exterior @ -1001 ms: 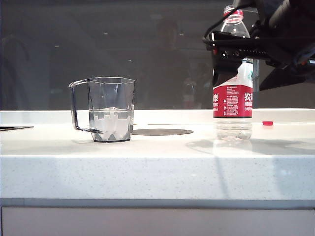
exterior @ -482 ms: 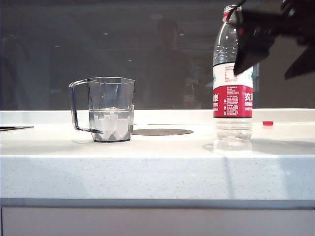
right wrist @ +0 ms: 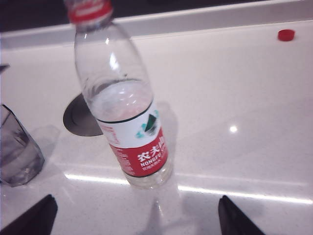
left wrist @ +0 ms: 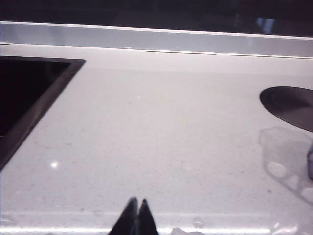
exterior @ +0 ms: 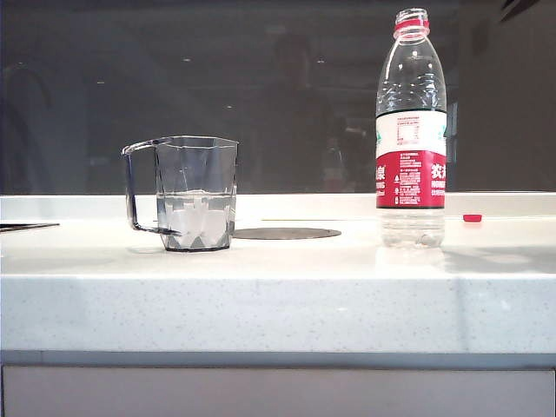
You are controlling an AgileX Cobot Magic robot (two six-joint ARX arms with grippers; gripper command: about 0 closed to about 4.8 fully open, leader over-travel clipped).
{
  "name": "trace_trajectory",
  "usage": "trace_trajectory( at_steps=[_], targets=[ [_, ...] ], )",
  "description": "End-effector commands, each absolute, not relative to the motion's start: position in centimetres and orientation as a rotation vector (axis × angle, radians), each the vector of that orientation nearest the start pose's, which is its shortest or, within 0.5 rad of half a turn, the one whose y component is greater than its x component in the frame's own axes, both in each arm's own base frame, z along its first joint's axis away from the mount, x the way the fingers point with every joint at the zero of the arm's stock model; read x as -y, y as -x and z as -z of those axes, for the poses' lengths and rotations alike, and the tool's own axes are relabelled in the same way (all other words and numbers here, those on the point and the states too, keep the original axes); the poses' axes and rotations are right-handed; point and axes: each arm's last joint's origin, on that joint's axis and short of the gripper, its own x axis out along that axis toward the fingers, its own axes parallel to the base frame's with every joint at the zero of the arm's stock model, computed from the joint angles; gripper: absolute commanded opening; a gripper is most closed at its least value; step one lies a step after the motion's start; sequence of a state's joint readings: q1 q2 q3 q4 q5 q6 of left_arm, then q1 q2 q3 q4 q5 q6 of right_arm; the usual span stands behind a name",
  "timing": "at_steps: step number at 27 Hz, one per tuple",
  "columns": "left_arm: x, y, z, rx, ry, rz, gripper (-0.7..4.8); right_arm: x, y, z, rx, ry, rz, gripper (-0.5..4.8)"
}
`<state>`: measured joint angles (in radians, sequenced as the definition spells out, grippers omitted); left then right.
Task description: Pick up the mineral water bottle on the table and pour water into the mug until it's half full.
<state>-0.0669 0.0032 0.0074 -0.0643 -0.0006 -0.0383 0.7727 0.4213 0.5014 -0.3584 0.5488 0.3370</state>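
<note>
Right claw [right wrist: 136,215] in wrist view, its tip also in exterior view

Left gripper [left wrist: 136,215]: fingertips pressed together, nothing between them. Right gripper [right wrist: 139,215]: jaws spread wide, empty, tips dark at both sides. Only the right gripper's tip shows in exterior view.

In the right wrist view, the clear ribbed plastic bottle with the red-and-white label [right wrist: 128,115] loses its mouth past the frame edge, and only part of the grey-tinted faceted plastic mug [right wrist: 17,149] shows. Only the dark tips of the right claw [right wrist: 137,218] and the left claw [left wrist: 136,219] show. The exterior view shows just a tip of the right claw.
</note>
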Motion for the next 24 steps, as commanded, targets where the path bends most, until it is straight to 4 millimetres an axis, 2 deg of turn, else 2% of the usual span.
trace_trajectory(
  at_steps=[1,5,6,9,24],
  targets=[
    [0.6,-9.7,-16.2,-0.046,0.035,0.066,-0.04,-5.2,-7.5,-26.8,-0.227,-0.196,-0.183,4.79],
    [0.6,-9.7,-16.2,-0.047,0.035,0.064,-0.04,-4.0,-6.3,-27.3,-0.156,-0.252,-0.197,1.82],
    [0.6,-9.7,-16.2,-0.047,0.035,0.066,-0.04,-3.4,-5.7,-27.5,-0.122,-0.251,-0.203,0.81],
    [0.6,-9.7,-16.2,-0.047,0.035,0.062,-0.04,-2.9,-5.2,-27.5,-0.085,-0.196,-0.211,0.51],
    [0.6,-9.7,-16.2,-0.047,0.035,0.066,-0.04,-2.4,-4.6,-27.7,-0.051,-0.206,-0.216,0.53]
  ],
)
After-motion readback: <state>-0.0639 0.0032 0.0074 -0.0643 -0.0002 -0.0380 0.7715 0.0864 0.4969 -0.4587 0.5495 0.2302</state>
